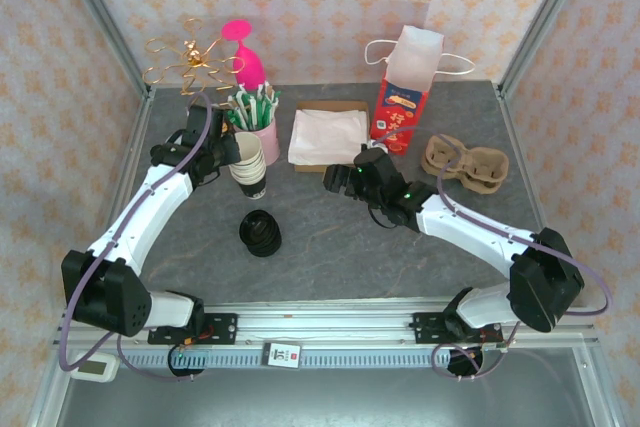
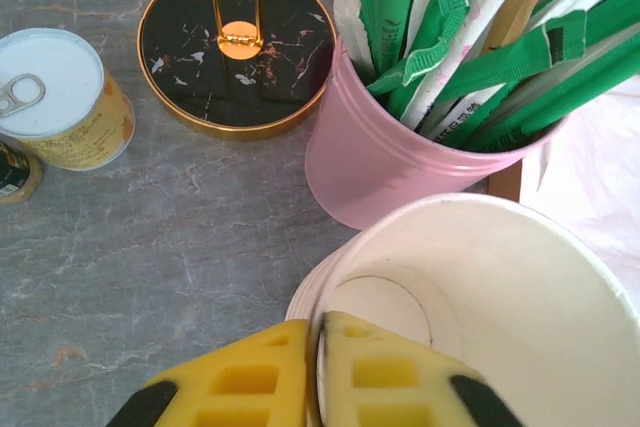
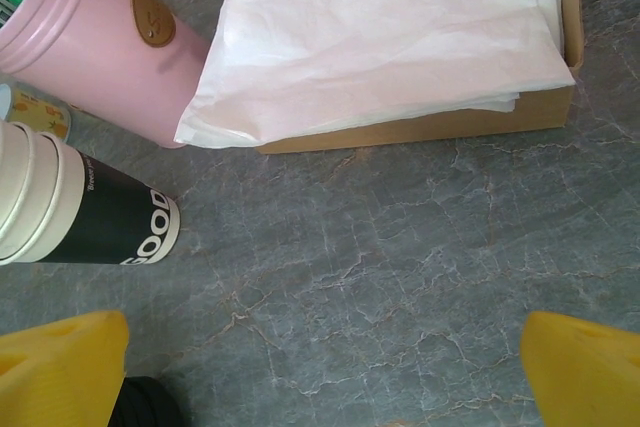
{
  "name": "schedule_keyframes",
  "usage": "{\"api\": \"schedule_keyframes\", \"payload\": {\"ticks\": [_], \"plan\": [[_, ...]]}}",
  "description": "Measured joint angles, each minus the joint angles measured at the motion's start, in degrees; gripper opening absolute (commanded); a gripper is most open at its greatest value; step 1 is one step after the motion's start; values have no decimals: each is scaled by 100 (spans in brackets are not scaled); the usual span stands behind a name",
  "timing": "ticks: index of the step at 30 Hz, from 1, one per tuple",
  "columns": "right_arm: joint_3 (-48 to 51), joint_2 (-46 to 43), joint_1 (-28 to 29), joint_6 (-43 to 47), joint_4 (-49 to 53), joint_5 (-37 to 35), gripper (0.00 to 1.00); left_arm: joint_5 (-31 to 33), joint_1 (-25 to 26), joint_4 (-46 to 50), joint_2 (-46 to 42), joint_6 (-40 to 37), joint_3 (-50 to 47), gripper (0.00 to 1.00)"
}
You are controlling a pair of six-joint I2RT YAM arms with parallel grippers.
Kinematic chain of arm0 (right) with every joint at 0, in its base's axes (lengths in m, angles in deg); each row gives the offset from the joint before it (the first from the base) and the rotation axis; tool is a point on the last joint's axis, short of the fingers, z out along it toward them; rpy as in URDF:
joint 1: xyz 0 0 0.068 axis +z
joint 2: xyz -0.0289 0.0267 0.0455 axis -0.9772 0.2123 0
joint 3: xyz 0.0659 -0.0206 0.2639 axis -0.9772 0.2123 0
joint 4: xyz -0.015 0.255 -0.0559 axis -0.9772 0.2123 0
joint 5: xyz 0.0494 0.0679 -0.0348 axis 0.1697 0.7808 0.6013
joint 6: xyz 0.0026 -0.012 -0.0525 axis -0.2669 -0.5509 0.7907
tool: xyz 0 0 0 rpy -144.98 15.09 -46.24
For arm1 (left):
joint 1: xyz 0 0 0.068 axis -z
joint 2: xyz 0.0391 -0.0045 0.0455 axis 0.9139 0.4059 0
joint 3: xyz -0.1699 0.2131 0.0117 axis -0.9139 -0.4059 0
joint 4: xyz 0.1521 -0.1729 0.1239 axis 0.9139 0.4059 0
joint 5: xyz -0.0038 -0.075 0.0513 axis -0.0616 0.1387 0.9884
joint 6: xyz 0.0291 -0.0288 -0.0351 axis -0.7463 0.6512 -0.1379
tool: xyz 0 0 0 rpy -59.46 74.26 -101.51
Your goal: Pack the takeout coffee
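Left wrist: left claw (image 2: 318,352) is pressed together on the rim of the top cup in the cup stack (image 2: 480,297), one yellow finger outside the wall and one inside. The cup's inside is white and empty. The pink holder (image 2: 400,167) stands just far of the stack; touching or a hair apart, cannot tell. It is stuffed with green-wrapped straws (image 2: 470,47). Left of the holder is the round black-and-gold stand base (image 2: 235,47). Further left a pull-tab can (image 2: 60,97) stands upright on the grey table (image 2: 200,247).

Top external: the stack stands upright, left of centre, with a black sleeve on the lowest cup. The black lids (image 1: 261,233) are piled near of it, apart from it.

Right wrist: right claw (image 3: 320,367) is spread wide and empty over bare table around mid-table. The cup stack is to its left. Just far of it, white napkins (image 3: 390,37) lie in a shallow cardboard box (image 3: 450,127).

Top external again: the paper bag (image 1: 405,97), red print with white handles, stands upright just right of the box. The brown cup carrier (image 1: 463,162) lies right of the bag and slightly nearer, apart from both claws.
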Motion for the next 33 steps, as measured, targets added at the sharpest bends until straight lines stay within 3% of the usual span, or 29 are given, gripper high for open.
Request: {"api": "schedule_keyframes", "payload": {"ticks": [12, 21, 33], "plan": [[-118, -131, 2, 2, 125, -129, 99, -68, 0, 68, -155, 28, 122, 0], [-424, -254, 2, 50, 348, -262, 100, -179, 0, 85, -450, 254, 306, 0], [-581, -664, 2, 103, 645, -549, 100, -389, 4, 358, -1012, 461, 1248, 0]]}}
